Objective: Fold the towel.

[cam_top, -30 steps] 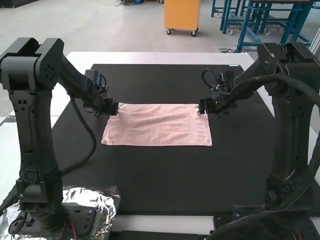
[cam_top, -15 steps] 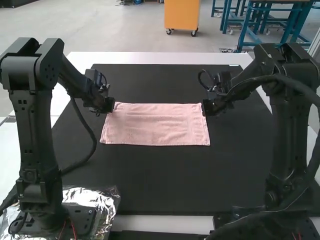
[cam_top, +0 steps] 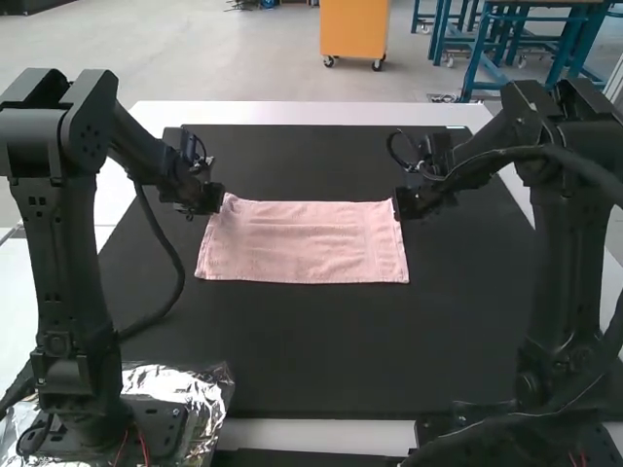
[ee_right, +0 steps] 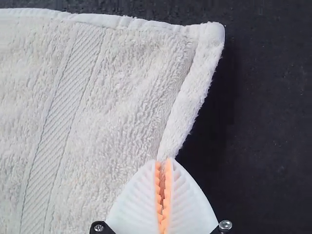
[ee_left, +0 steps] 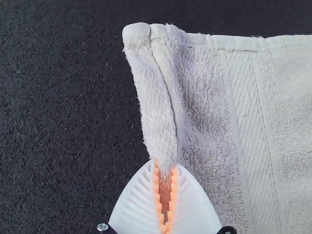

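As the high view looked down over the desk (cam_top: 292, 113), a pink towel (cam_top: 304, 243) lay on a dark mat (cam_top: 311, 350) between the two arms. It seemed light, soft and limp, neither fragile nor slippery, and best gripped near both far corners so that it would not sag. It looked like a neat, nearly flat rectangle, faintly rippled; its layers could not be counted. The left pincer (cam_top: 212, 199) and right pincer (cam_top: 401, 202) stood at its far corners.

In the left wrist view, the left pincer was nearly closed, its orange pads (ee_left: 158, 195) pinching a side edge. That hold looked sound, since the plush pile should give grip. The edge bunched into a narrow ridge beside a ribbed woven band (ee_left: 258, 131).

In the right wrist view, the right pincer was likewise nearly closed, nipping the opposite side edge. The cloth there looked thick and fluffy, with a rounded hem and another woven band (ee_right: 73, 97).
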Robot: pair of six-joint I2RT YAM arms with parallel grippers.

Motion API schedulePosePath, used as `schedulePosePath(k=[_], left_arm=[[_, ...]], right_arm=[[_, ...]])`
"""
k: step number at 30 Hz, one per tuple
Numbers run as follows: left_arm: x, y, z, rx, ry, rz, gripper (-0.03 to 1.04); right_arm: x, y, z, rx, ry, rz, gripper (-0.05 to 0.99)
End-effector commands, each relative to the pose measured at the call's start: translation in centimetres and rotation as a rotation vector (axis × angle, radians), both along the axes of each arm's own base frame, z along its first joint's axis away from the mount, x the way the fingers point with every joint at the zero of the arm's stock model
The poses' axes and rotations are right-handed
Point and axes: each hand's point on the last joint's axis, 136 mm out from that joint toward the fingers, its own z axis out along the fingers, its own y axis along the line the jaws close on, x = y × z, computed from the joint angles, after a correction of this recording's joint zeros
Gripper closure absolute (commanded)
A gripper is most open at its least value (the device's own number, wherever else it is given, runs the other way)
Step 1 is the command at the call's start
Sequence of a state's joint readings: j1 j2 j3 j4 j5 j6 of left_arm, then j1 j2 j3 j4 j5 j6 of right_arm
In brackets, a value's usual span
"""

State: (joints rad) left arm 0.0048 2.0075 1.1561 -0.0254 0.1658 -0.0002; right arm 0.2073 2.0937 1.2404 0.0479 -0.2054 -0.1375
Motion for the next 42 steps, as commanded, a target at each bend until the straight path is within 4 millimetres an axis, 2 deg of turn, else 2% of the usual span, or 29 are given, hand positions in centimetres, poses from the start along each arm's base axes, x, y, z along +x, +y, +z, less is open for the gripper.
schedulePosePath(k=[1,7,18,30,35,42], left_arm=[[1.0,0.0,3.1,-0.01,-0.063,-0.018,0.99],[0.3,0.0,4.3,-0.002,-0.069,-0.046,0.99],[-2.7,-0.2,6.1,0.016,-0.074,-0.078,0.99],[-6.4,-0.6,7.3,0.018,-0.076,-0.088,0.99],[-8.6,-0.8,6.5,0.021,-0.036,-0.093,0.99],[-11.9,-0.8,3.3,0.021,0.08,-0.099,0.99]], right_arm=[[1.1,0.5,5.0,0.053,-0.089,0.006,0.96],[0.3,-0.4,6.7,0.081,-0.085,0.003,0.96],[-2.6,-2.7,7.2,0.107,-0.05,-0.008,0.96],[-7.2,-2.4,8.4,0.134,-0.015,0.027,0.96],[-9.3,-2.5,7.9,0.139,0.031,0.024,0.96],[-12.4,-2.8,4.8,0.124,0.15,0.019,0.96]])
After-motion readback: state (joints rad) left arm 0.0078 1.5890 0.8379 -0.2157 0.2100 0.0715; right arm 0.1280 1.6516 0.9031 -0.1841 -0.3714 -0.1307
